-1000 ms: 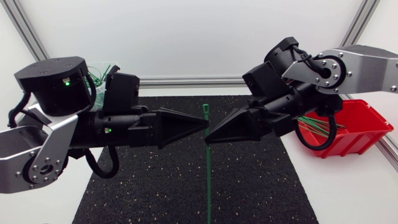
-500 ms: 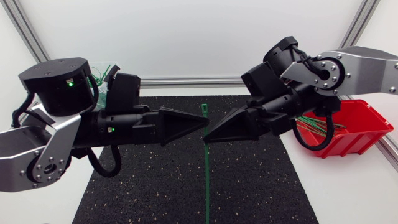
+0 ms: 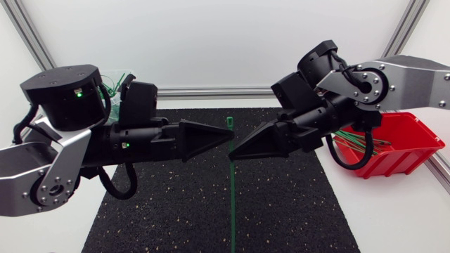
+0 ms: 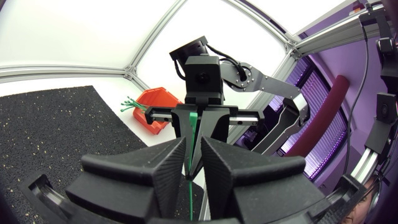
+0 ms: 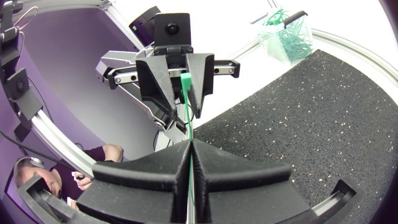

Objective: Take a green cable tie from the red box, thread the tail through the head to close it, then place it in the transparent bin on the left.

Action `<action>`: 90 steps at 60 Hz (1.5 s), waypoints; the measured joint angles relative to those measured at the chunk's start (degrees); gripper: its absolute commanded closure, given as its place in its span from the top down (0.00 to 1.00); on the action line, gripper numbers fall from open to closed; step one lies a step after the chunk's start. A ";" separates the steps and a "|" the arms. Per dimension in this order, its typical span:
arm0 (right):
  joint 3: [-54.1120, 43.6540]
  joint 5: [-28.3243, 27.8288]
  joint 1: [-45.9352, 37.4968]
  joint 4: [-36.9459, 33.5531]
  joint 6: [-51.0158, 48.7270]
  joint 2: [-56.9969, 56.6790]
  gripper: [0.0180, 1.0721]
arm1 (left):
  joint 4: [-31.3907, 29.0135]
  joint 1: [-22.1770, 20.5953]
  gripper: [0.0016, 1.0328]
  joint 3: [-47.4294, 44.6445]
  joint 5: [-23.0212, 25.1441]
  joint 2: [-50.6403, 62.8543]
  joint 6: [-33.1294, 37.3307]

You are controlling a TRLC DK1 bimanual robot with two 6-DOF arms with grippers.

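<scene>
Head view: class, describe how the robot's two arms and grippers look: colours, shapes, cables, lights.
Both arms have silver-grey metal links and black joints. The left arm's round black housing shows a green light. Black cables loop beneath each. The left gripper and right gripper are matte black wedges tapering to points.

Speckled mat on a white worktop
A black mat [image 3: 169,218] flecked with pale specks lies flat across the middle of the white worktop [image 3: 394,218]. Its far edge stops just short of a silver aluminium rail [image 3: 211,91] running along the back, and white surface shows on either side.
</scene>
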 measured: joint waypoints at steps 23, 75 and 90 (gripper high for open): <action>-0.20 0.26 0.33 0.61 0.22 0.00 0.05 | 0.00 0.46 0.11 0.00 -0.24 -0.02 0.00; -2.23 4.02 1.49 3.63 1.31 -2.27 0.35 | -4.04 2.51 0.03 1.29 -1.57 -0.02 -2.86; -4.31 12.35 3.02 5.38 1.31 -5.70 0.56 | -8.24 6.27 0.03 2.82 1.20 -0.07 -3.41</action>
